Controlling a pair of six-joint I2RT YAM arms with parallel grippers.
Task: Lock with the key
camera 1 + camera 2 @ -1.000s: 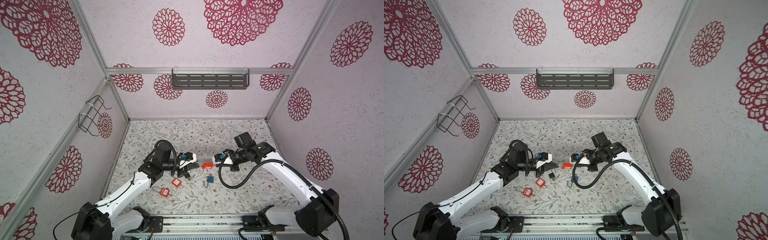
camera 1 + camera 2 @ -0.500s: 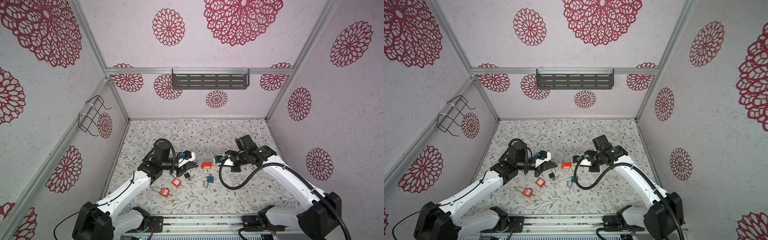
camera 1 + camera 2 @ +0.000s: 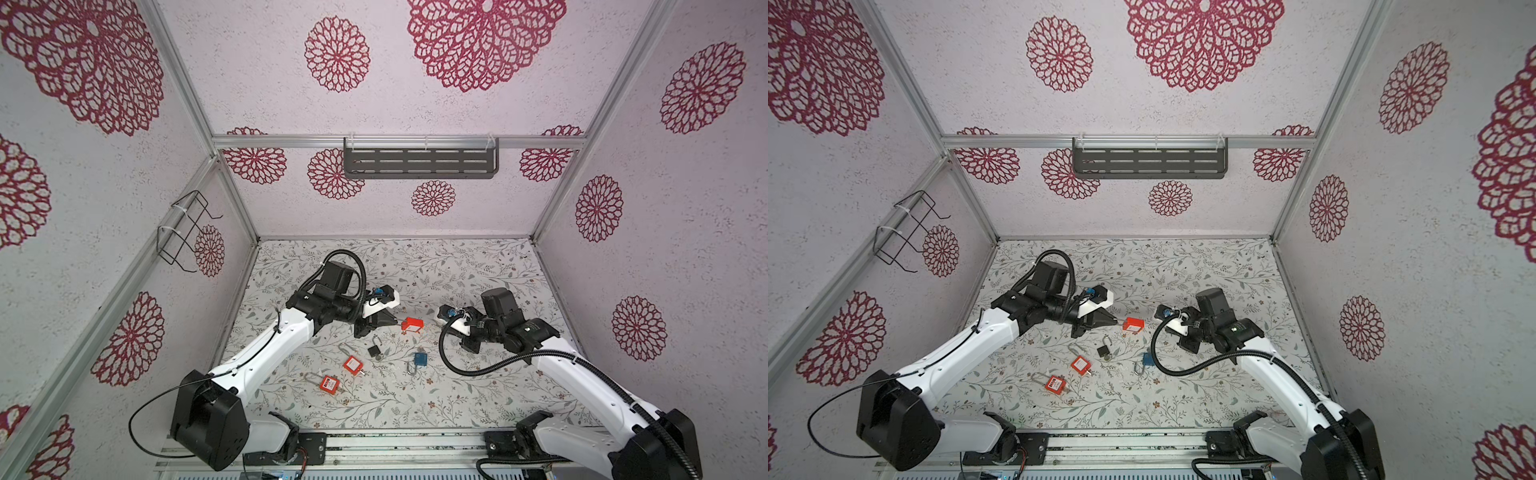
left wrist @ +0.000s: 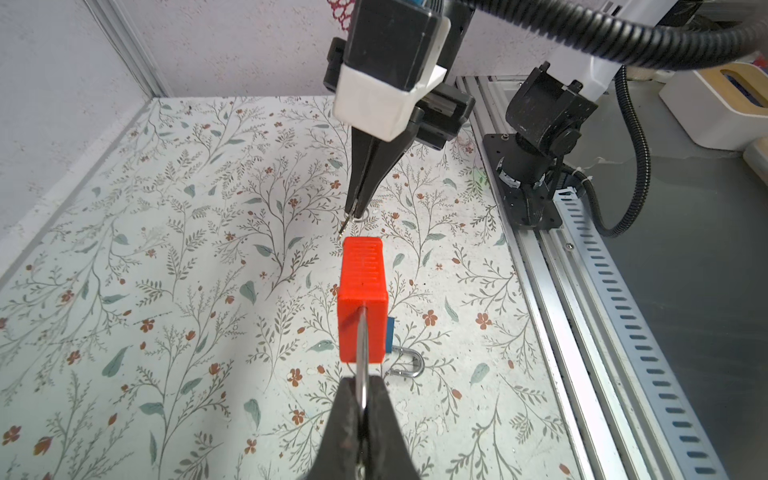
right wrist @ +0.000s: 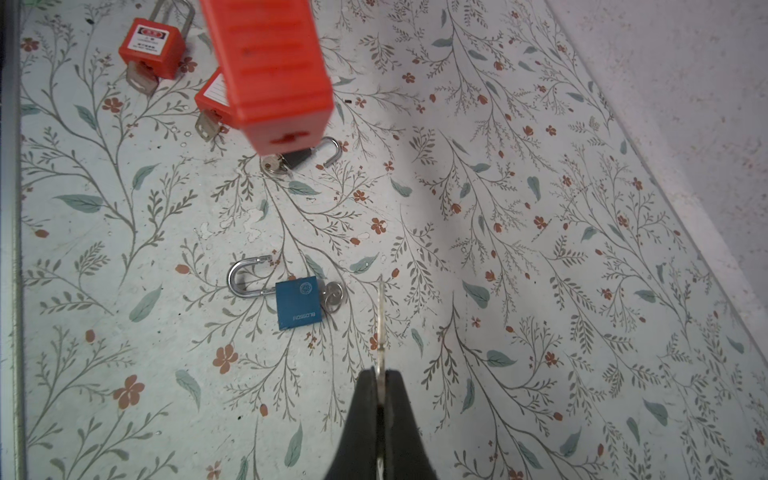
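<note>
Red padlock aloft over table, shackle pinched in clenched left claw. Right claw clenched on key, near keyhole, not touching. Keep key clear, set padlock down, then let it go.

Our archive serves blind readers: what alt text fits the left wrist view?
The left gripper pinches the shackle of a red padlock, held above a floral mat. Facing it, the right gripper holds a key just short of the padlock's far end. A blue padlock lies on the mat.
</note>
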